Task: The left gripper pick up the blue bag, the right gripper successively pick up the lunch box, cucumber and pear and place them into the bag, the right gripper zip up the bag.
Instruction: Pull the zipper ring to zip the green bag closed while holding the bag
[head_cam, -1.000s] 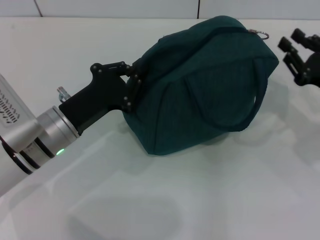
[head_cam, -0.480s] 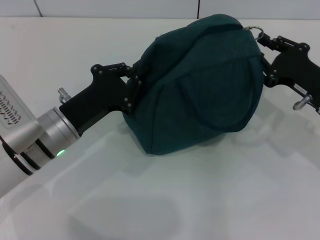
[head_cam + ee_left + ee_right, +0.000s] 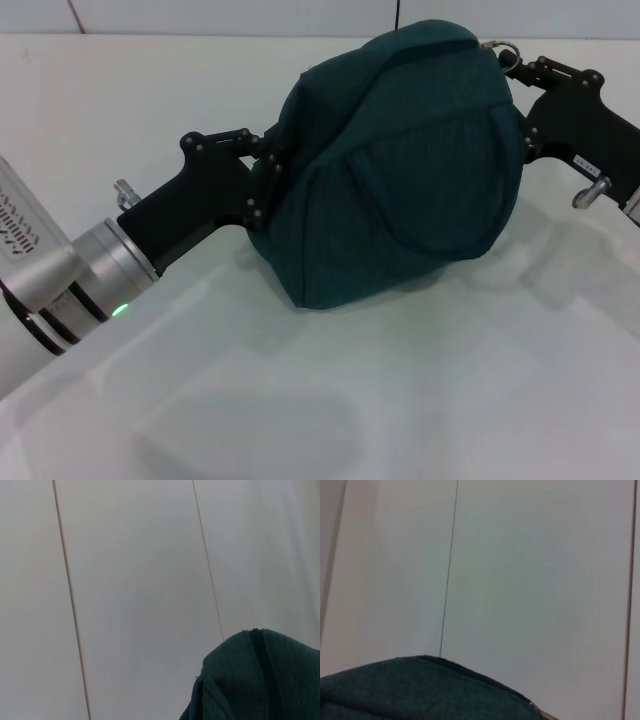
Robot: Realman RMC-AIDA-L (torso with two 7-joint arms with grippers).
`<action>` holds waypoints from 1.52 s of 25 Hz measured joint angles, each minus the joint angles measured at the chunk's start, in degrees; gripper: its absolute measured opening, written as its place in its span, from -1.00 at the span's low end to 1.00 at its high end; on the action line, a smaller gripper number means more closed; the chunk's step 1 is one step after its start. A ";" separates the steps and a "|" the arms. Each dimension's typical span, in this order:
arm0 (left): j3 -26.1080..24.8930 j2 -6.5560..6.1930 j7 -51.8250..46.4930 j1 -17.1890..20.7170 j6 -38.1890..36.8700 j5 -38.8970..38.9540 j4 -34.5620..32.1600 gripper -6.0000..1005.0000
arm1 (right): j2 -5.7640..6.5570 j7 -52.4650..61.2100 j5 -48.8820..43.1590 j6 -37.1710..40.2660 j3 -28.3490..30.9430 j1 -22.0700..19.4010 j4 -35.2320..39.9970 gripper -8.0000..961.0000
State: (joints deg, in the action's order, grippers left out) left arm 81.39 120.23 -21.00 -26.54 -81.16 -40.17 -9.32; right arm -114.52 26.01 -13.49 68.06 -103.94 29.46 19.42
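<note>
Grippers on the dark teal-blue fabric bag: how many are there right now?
2. The left gripper, a black claw on a silver wrist, is shut on the dark teal-blue fabric bag at its left side. The slim black right gripper is at the bag's upper right corner, near the silver ring pull.

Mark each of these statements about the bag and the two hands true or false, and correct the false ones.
1. The dark teal-blue fabric bag stands on the white table. True.
2. The left hand, a black claw on a silver wrist, is at the bag's left side. True.
3. The right hand is parked far from the bag. False: it is at the bag's upper right end, by the silver ring pull.
4. A cucumber lies on the table beside the bag. False: none shows.
5. The bag's loop handle hangs down its front. True.
</note>
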 joint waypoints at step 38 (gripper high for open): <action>-0.12 -0.11 0.09 0.80 0.33 -0.35 0.00 -0.88 | -1.28 -2.52 0.66 0.73 7.34 -5.58 0.75 -0.95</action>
State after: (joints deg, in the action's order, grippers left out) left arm 81.26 120.12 -20.92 -25.74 -80.83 -40.52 -9.32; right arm -115.79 23.49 -12.84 68.79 -96.60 23.88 20.17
